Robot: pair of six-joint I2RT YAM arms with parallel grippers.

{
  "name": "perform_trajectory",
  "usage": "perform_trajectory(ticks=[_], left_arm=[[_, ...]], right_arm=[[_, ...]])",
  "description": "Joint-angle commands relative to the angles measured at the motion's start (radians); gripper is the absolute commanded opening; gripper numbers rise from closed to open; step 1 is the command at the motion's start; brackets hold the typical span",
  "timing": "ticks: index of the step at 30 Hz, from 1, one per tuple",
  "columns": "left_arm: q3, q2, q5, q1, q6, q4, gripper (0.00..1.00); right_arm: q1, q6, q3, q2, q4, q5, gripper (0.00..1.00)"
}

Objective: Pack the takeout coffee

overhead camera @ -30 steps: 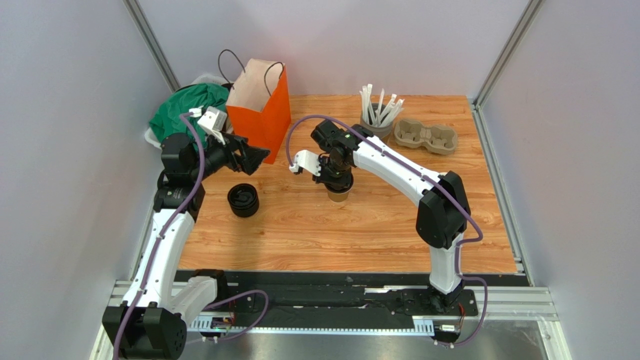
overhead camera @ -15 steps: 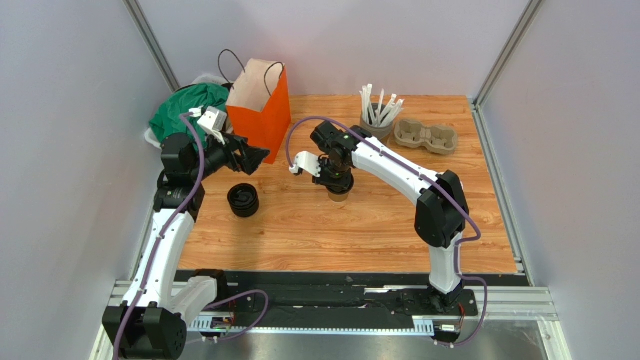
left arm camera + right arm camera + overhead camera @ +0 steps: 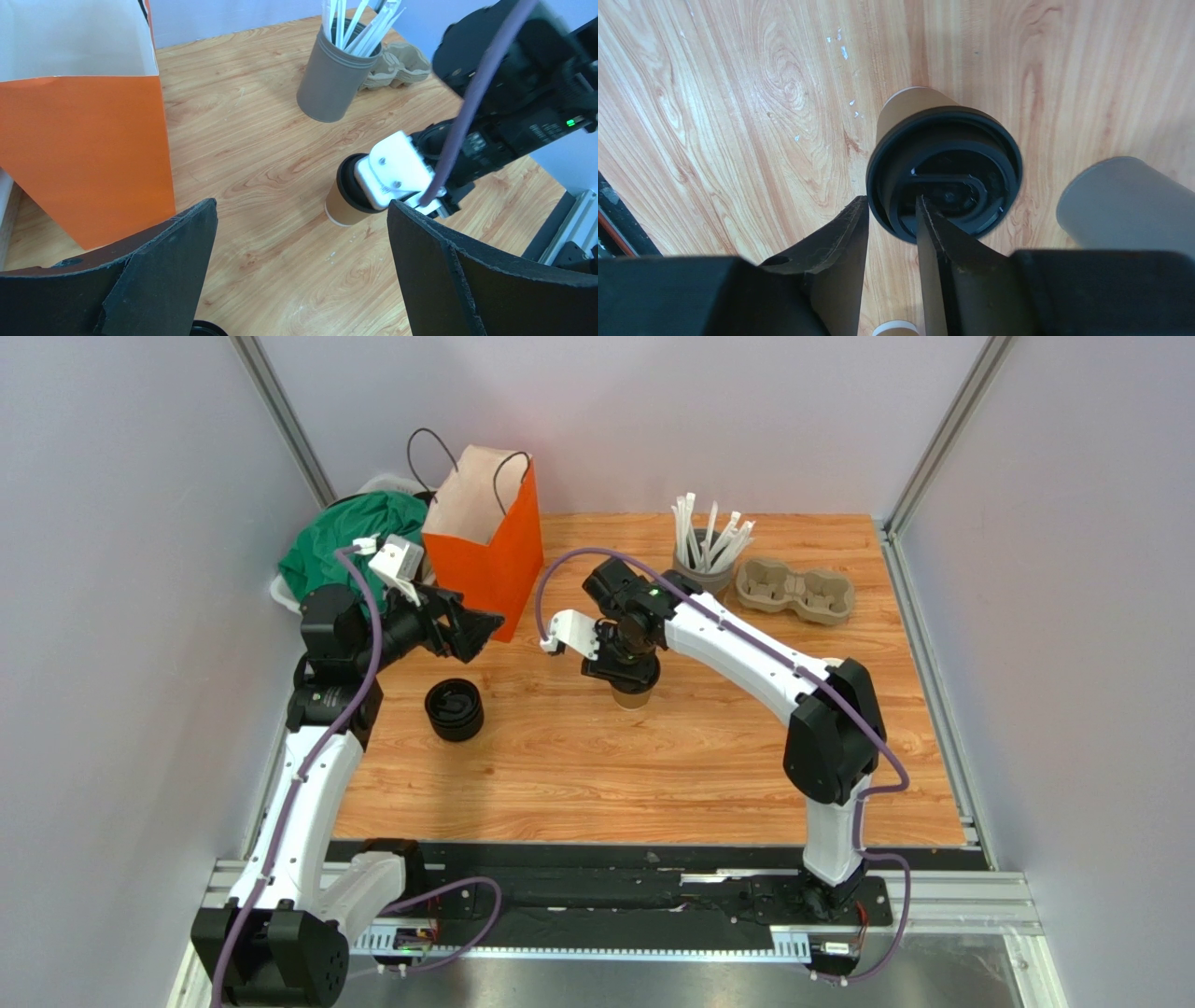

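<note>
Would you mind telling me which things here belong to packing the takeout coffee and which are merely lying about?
Job: small tan paper cup; round black plastic lid on it; orange paper bag, probably for packing; grey cup of white straws; brown pulp two-cup carrier.
Lying about: green cloth; separate black round object.

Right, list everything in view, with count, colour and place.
tan cup: one, tan, table centre, lidded
black lid: one, black, on the tan cup
round stack: one, black, table's left side; possibly lids
paper bag: one, orange, far left, upright
straw cup: one, grey, far side
straws: several, white, in the straw cup
cup carrier: one, beige, far right
cloth: one, green, beyond far-left corner
table: one, wood-grain
left gripper: open, beside the bag
right gripper: opening over the lid's rim
</note>
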Motion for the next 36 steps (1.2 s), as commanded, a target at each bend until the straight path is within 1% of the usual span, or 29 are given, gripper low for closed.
perform_trajectory(ticks=[1,7,9,11,12,14,15,18,19,20,21,24,29,32,36], left_arm=[[-0.007,-0.004,0.023,0.010,-0.006,0.049,0.99],[-0.004,0.007,0.066,0.012,-0.015,0.054,0.99],[0.010,0.013,0.103,0.010,-0.023,0.043,0.99],[0.033,0.025,0.101,0.010,-0.018,0.020,0.99],[0.042,0.033,0.094,-0.013,0.004,-0.014,0.99],[0.082,0.065,0.052,-0.056,0.041,-0.058,0.99],[0.099,0.080,0.037,-0.108,0.076,-0.101,0.99],[0.176,0.174,0.005,-0.191,0.104,-0.170,0.99],[0.202,0.239,-0.004,-0.208,0.112,-0.192,0.99],[0.260,0.278,-0.005,-0.237,0.129,-0.218,0.99],[0.291,0.350,-0.006,-0.249,0.135,-0.267,0.99],[0.386,0.468,0.012,-0.292,0.131,-0.316,0.99],[0.461,0.593,-0.005,-0.363,0.158,-0.348,0.99],[0.493,0.668,0.009,-0.386,0.149,-0.359,0.99],[0.512,0.757,-0.009,-0.427,0.161,-0.358,0.99]], right_arm=[[-0.003,0.031,0.006,-0.131,0.050,-0.009,0.36],[-0.022,0.056,-0.001,-0.200,0.062,0.016,0.37],[-0.054,0.079,0.003,-0.231,0.068,0.005,0.38],[-0.107,0.137,0.006,-0.252,0.082,-0.012,0.41],[-0.129,0.163,0.005,-0.260,0.084,-0.054,0.42],[-0.187,0.224,-0.013,-0.280,0.084,-0.092,0.43],[-0.203,0.238,-0.027,-0.288,0.084,-0.102,0.43],[-0.252,0.292,-0.124,-0.330,0.104,-0.130,0.43],[-0.263,0.310,-0.151,-0.358,0.116,-0.141,0.44],[-0.284,0.338,-0.205,-0.372,0.137,-0.148,0.45],[-0.289,0.355,-0.224,-0.384,0.147,-0.157,0.45],[-0.321,0.404,-0.280,-0.419,0.171,-0.194,0.46],[-0.336,0.428,-0.316,-0.462,0.202,-0.225,0.46],[-0.341,0.425,-0.331,-0.475,0.220,-0.207,0.47],[-0.350,0.415,-0.368,-0.498,0.242,-0.194,0.46]])
